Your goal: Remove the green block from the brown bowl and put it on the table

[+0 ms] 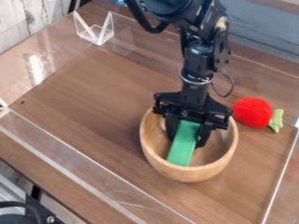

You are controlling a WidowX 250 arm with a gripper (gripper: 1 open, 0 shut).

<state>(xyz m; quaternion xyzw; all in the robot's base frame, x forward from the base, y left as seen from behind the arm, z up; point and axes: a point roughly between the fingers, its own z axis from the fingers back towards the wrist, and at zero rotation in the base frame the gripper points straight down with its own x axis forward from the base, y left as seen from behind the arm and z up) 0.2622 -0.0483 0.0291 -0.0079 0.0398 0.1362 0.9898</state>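
Block: you are seeing the green block [183, 143] lying in the bowl [195, 172], far end between the claw's [188, 131] fingers.
Claw: you aren't seeing whether it's gripping.

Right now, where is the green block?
In the camera view, the green block lies inside the brown bowl, right of centre, below the pincer.

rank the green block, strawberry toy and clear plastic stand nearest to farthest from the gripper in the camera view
1. green block: in the brown bowl, right at the gripper
2. strawberry toy: beside the bowl, toward the right of the picture
3. clear plastic stand: top left of the picture, far across the table
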